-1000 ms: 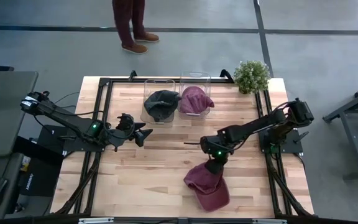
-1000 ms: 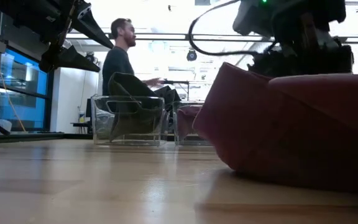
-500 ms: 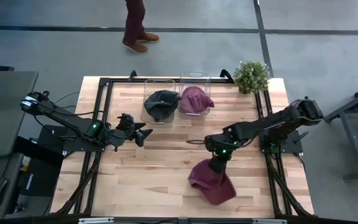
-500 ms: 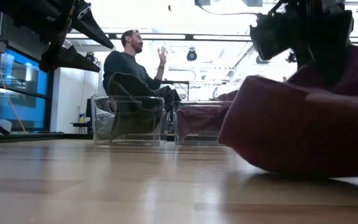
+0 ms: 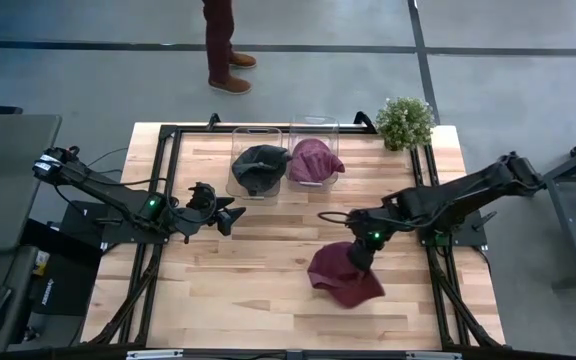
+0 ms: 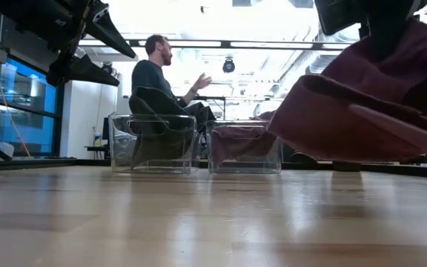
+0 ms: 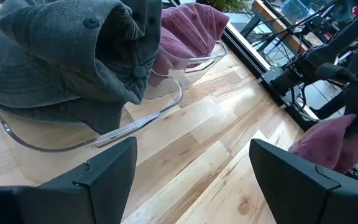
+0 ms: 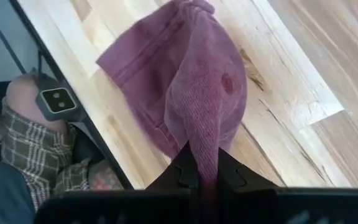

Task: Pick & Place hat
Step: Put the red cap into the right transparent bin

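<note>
The grey floor [image 5: 528,90] surrounds a wood table [image 5: 268,290]; a person [image 5: 223,40] stands at 12 o'clock beyond it, and another [image 6: 154,78] sits close by its 6 o'clock edge. At the table's 12 o'clock edge, two clear bins [image 5: 258,135] hold a dark cap [image 5: 258,165] and a maroon one [image 5: 313,160], with a plant [image 5: 405,122] at 1 o'clock. The right gripper [image 5: 361,258] pinches a maroon hat [image 5: 343,278] clear of the wood at 4 o'clock. The left gripper [image 5: 230,213] hangs at 9 o'clock, fingers apart, holding nothing.
</note>
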`<control>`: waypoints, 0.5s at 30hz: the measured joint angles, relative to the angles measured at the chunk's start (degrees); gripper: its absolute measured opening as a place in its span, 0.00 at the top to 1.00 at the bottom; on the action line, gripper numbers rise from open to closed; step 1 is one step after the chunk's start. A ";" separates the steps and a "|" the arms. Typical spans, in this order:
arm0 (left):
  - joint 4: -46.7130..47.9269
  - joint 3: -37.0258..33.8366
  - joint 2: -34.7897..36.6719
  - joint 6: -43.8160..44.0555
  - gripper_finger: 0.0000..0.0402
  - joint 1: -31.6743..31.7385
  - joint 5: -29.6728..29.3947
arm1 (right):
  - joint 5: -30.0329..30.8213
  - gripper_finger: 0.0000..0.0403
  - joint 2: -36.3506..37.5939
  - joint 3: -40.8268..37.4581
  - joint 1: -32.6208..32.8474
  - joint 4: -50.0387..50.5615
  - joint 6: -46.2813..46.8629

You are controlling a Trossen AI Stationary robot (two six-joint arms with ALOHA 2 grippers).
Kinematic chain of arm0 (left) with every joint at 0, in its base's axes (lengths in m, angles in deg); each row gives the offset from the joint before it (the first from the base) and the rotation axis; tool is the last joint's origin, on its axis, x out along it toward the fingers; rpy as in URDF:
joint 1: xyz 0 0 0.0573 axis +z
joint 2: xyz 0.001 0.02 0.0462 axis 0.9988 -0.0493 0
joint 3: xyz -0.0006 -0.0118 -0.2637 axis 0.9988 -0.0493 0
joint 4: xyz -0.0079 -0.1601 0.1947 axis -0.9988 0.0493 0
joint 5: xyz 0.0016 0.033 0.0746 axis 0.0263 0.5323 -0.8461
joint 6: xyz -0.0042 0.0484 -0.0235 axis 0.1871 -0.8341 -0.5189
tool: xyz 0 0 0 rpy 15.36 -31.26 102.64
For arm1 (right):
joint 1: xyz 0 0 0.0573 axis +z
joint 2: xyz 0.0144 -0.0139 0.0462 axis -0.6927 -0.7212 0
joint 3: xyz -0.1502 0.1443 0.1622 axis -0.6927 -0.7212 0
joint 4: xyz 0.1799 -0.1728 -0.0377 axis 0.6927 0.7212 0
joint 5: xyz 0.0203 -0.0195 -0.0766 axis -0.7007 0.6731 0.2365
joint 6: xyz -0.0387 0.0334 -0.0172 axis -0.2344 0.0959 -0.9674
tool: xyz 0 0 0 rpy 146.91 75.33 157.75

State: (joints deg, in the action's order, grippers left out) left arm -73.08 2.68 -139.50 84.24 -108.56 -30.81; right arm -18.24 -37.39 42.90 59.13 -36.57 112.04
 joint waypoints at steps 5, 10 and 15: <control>-0.02 0.00 0.00 0.52 0.25 0.00 -0.02 | 2.56 1.00 1.51 0.57 1.39 -0.03 0.04; -0.02 0.00 0.00 0.75 0.25 -0.02 0.00 | 6.22 1.00 1.56 4.95 3.07 3.11 -2.30; -0.04 0.00 0.00 1.07 0.25 -0.01 0.02 | 13.60 1.00 1.56 10.70 4.59 11.35 -4.99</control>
State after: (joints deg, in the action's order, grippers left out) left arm -73.13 2.68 -139.50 85.31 -108.57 -30.79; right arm -4.64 -35.83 53.61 63.72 -25.22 107.05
